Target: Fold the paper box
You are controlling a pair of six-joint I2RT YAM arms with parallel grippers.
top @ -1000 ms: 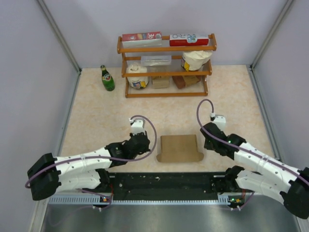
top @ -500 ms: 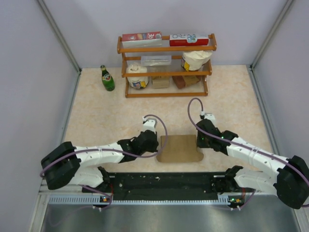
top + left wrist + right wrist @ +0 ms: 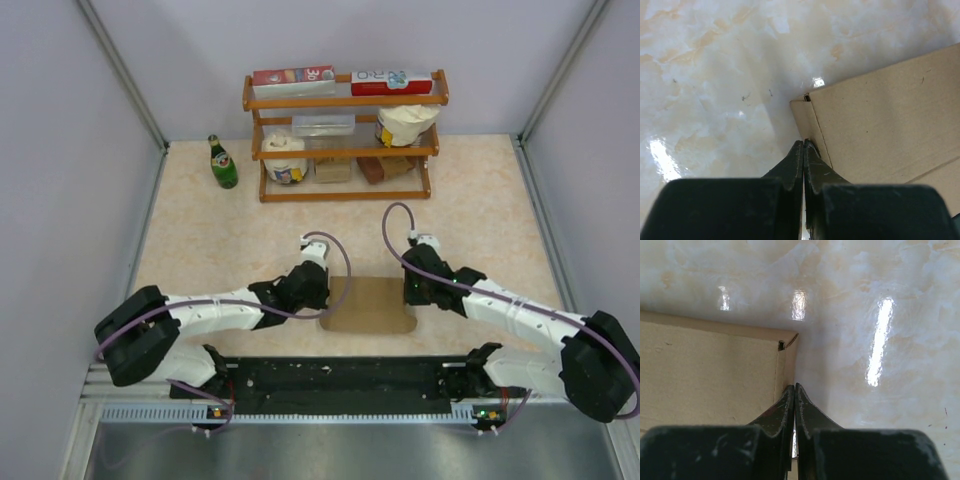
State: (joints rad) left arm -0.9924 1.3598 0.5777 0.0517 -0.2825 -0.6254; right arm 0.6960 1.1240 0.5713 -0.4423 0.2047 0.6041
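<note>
The paper box [image 3: 370, 305] is a shallow kraft-brown box lying on the table between the two arms. My left gripper [image 3: 325, 296] is shut, its tips against the narrow creased flap on the box's left edge. In the left wrist view the paper box [image 3: 880, 125] fills the right side, and the left gripper [image 3: 804, 143] touches the flap's rim. My right gripper [image 3: 410, 292] is shut at the box's right edge. The right wrist view has the paper box [image 3: 705, 375] on the left and the right gripper [image 3: 794, 386] at its narrow side flap. Nothing shows between either pair of jaws.
A wooden shelf [image 3: 345, 135] with printed cartons, tubs and blocks stands at the back. A green bottle [image 3: 222, 163] stands left of it. Grey walls close in both sides. A black rail [image 3: 340, 378] runs along the near edge, just in front of the box.
Both arms have swung inward from either side until their tips meet the box's left and right edges. The right gripper has closed. The box's side flaps look drawn in.
</note>
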